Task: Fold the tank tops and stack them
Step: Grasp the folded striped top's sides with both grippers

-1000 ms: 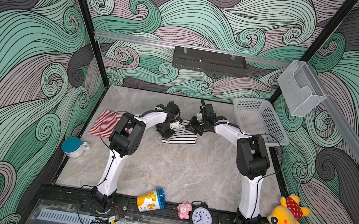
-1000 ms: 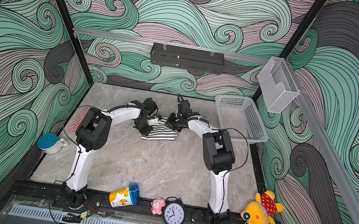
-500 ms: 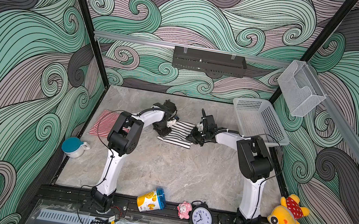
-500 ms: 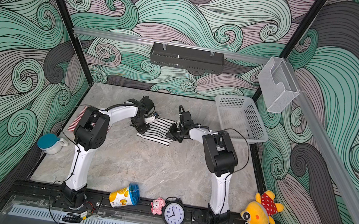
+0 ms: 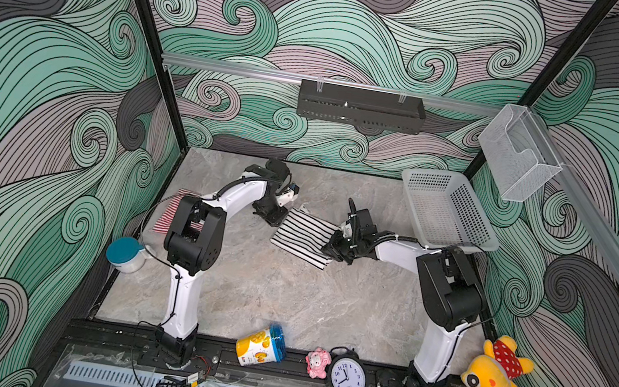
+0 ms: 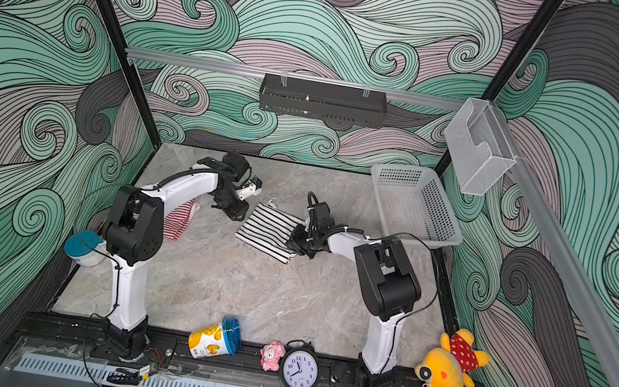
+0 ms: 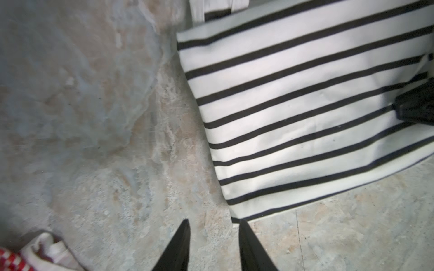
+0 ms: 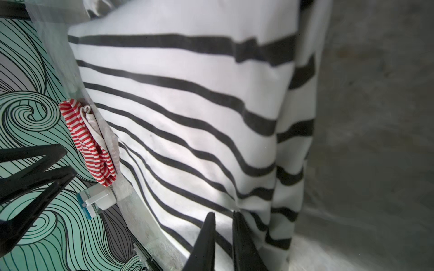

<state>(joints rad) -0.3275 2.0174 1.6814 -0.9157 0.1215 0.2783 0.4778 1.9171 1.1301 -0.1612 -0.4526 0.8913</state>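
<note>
In both top views the folded black-and-white top (image 5: pixel 303 237) (image 6: pixel 266 232) lies on the tabletop (image 5: pixel 282 304) between the two pairs of jaws. The red-and-white top (image 6: pixel 177 222) lies apart, to the left of the left jaws.

Left wrist view: the left jaws are part-open and empty, just off its corner.

Right wrist view: the right jaws are narrow at its edge; I cannot tell whether they pinch cloth. A snagged layer could drag the fold open.

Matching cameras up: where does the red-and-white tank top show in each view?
Both top views: red-and-white tank top, half hidden behind the left arm.
Left wrist: a sliver at the frame's edge.
Right wrist: bunched, beyond the landmark's far edge.
Shared landmark: black-and-white tank top.
</note>
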